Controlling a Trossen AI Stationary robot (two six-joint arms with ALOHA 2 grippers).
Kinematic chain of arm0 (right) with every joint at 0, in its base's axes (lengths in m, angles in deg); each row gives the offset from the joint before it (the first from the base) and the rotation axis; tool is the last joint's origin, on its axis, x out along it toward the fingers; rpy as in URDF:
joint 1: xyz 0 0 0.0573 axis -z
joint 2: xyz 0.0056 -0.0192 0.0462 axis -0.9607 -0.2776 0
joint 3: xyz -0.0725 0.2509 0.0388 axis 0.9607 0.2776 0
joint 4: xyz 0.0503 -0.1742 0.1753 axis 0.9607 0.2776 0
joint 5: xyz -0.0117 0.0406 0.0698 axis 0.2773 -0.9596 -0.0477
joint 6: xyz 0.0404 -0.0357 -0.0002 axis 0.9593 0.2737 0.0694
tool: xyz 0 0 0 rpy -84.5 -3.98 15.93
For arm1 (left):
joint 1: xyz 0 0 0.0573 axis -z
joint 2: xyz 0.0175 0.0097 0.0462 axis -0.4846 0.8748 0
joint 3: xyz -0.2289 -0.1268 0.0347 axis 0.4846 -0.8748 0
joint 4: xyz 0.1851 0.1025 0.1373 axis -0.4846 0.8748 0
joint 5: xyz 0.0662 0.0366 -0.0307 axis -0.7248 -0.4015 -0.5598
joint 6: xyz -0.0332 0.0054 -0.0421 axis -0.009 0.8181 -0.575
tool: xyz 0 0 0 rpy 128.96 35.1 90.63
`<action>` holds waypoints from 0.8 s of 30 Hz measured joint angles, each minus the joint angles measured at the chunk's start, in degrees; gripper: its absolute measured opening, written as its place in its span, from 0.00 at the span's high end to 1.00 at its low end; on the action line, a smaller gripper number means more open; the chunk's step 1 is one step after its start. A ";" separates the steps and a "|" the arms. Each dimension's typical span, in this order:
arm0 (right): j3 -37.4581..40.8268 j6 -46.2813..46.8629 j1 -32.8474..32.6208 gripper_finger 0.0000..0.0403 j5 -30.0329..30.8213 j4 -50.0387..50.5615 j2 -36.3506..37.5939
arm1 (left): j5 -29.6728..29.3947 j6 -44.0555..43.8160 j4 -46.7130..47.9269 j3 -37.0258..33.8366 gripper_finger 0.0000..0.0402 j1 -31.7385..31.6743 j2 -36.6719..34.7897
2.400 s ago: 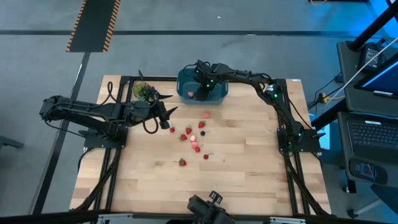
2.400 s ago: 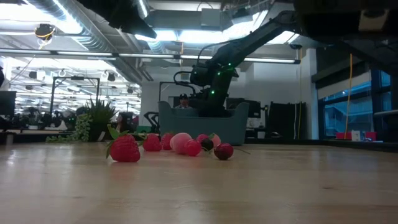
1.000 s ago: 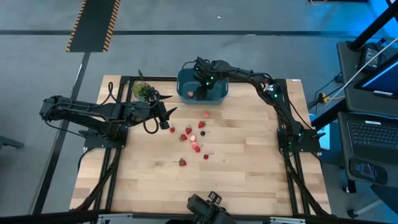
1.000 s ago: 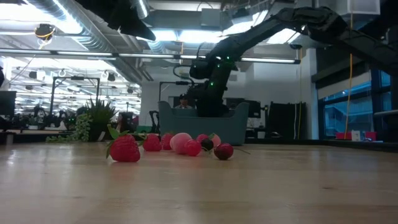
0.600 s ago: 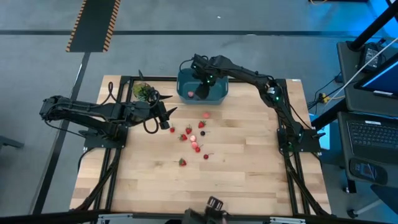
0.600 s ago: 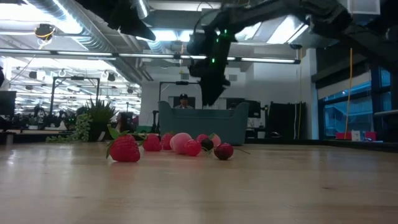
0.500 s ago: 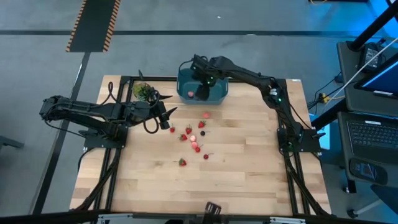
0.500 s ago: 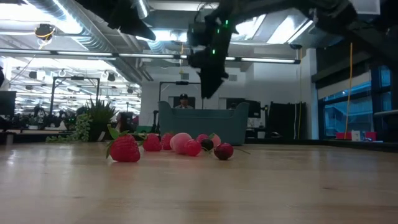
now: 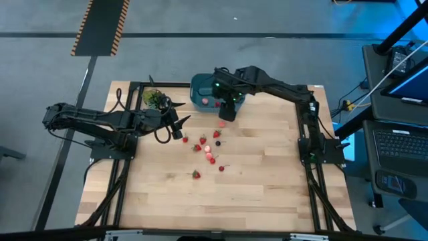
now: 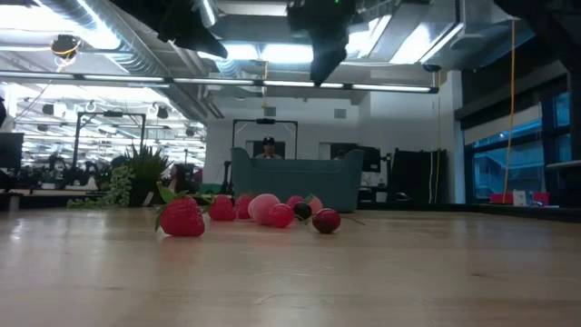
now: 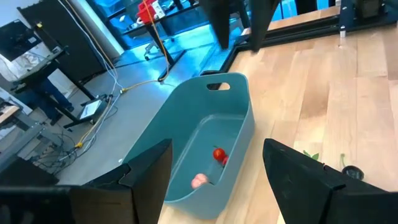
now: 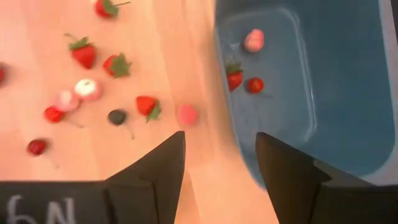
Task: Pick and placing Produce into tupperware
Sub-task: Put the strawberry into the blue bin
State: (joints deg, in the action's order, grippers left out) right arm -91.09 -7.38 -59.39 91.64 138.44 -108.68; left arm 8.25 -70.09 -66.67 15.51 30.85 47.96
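The teal tupperware [image 9: 204, 90] stands at the table's far edge; in the right wrist view it [image 12: 323, 87] holds a pink piece [image 12: 254, 40] and two red ones [image 12: 234, 78]. Several pieces of produce [image 9: 209, 148] lie loose on the wood near the middle of the table, seen in a row [image 10: 263, 209] in the low view. My right gripper [image 12: 221, 135] hangs open and empty high above the tub's near rim [image 9: 227, 112], pointing down. To the left of the loose produce, my left gripper [image 9: 179, 128] is open and empty, facing the tub [image 11: 211, 134].
A green leafy bunch [image 9: 154, 98] lies at the far left, beside my left arm. A black frame [image 9: 134, 86] borders the table. Bare wood [image 9: 234, 201] stretches from the produce to the near edge.
My right gripper has risen out of the tub and swung toward the table's near edge; it now hangs high above the tub's near rim. The produce on the table and in the tub has stayed put.
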 joint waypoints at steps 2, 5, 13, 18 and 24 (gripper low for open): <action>0.04 1.16 -0.95 0.51 0.00 1.80 1.57 | 0.00 -0.03 -0.02 0.00 0.39 0.00 0.00; 0.36 2.57 -2.68 0.51 1.12 4.56 4.32 | 0.00 -0.11 0.00 0.00 0.39 0.02 0.00; 19.67 5.99 -8.89 0.51 4.42 -4.84 20.62 | 0.00 -0.46 -0.16 0.00 0.39 0.02 0.00; 36.86 5.89 -12.10 0.51 4.42 -17.65 32.29 | 0.25 -1.61 -0.26 0.00 0.39 0.02 0.00; 51.24 5.83 -14.01 0.51 4.38 -29.41 40.88 | 2.99 -3.28 -0.27 0.00 0.39 0.04 0.00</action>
State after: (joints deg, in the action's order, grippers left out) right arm -39.86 -1.55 -73.39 96.02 109.03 -67.80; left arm 11.24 -73.37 -66.94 15.51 30.90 47.96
